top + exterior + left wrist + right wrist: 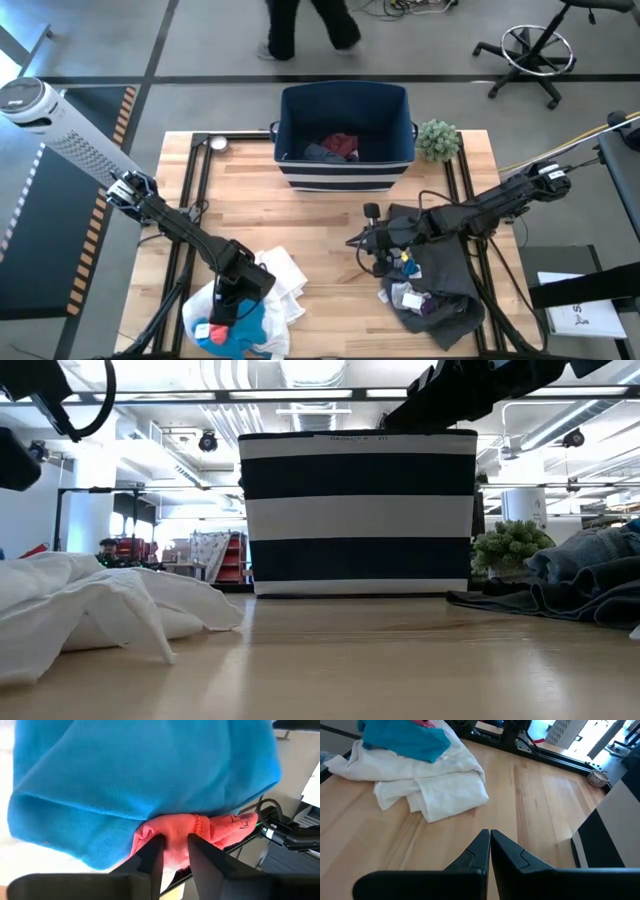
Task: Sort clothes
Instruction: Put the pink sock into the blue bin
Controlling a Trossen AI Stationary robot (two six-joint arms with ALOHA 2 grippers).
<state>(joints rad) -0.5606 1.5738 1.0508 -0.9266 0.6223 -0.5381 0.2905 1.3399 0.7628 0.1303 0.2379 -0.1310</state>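
Two dark arms work over a wooden desk (330,215), with clothes heaped at either near corner. At twelve o'clock stands a navy striped bin (345,170), a maroon piece (342,145) and a grey piece (318,153) lying inside; a small green plant (438,139) sits just beside it at its three o'clock. A large dark grey garment (445,285) lies at five o'clock under the right arm, small items on top of it. A large white garment (285,280) lies at seven o'clock with a teal-blue piece (145,765) on it. Against that teal edge lies a red piece (205,832), the left pincer (174,851) part open just over it. The right pincer (489,851) hovers near the desk's centre, its fingers pressed together on nothing. A person's legs (305,25) cross the floor beyond the bin.
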